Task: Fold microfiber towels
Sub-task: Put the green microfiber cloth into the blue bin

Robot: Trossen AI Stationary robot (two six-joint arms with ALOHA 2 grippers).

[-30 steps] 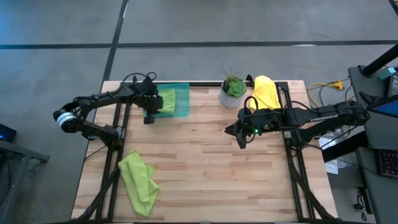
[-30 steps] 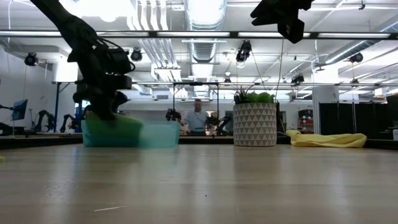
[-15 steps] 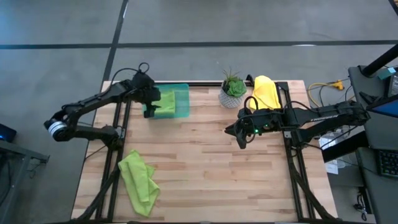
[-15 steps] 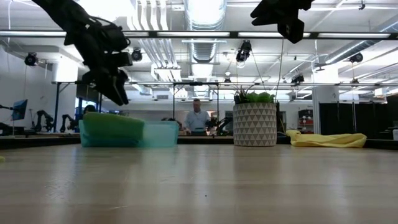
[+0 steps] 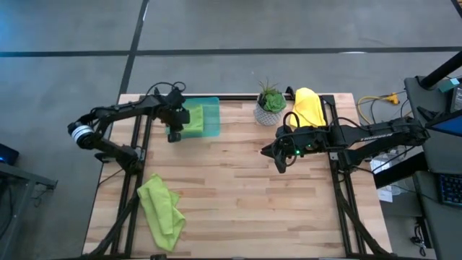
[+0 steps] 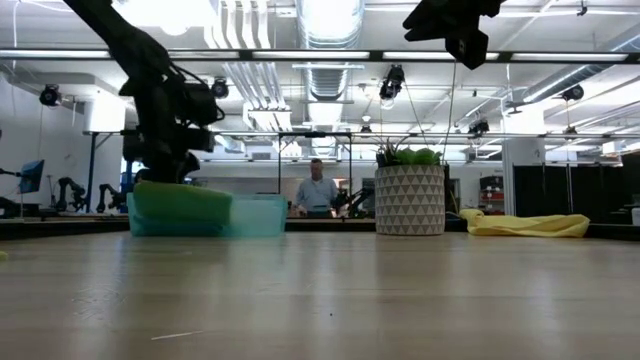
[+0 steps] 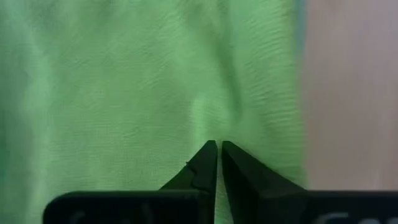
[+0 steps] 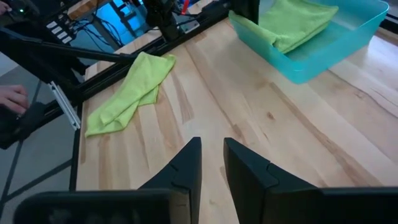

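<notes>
Loose lime towel [image 5: 162, 211]: you will find it crumpled at the tabletop's [image 5: 238, 188] near left corner, where it lay a second ago.
Right gripper [image 5: 278, 162]: it hangs above the middle right of the tabletop, unmoved since the earlier frames; your right wrist view shows its fingers [image 8: 186, 163] a narrow gap apart with nothing between them.
Left gripper [image 5: 173, 136]: half a second ago it was lifted clear over the tray; now it is back down at the tray's left end, fingertips pinched together over the cloth and, as far as you can see, holding nothing.
Tray [image 5: 211, 118]: see-through teal-green, at the far left edge of the tabletop.
Folded lime towel [image 5: 192, 118]: lying in the tray; the left wrist view fills with its green weave.
Yellow towel [image 5: 309, 106]: heaped at the far right corner, beside the potted plant [image 5: 271, 105].
Writing: you can read none.
Only the low view: a person [image 6: 317, 190] standing in the room beyond the far edge.
Only the right wrist view: a hand [image 8: 12, 98] past the table's side.
</notes>
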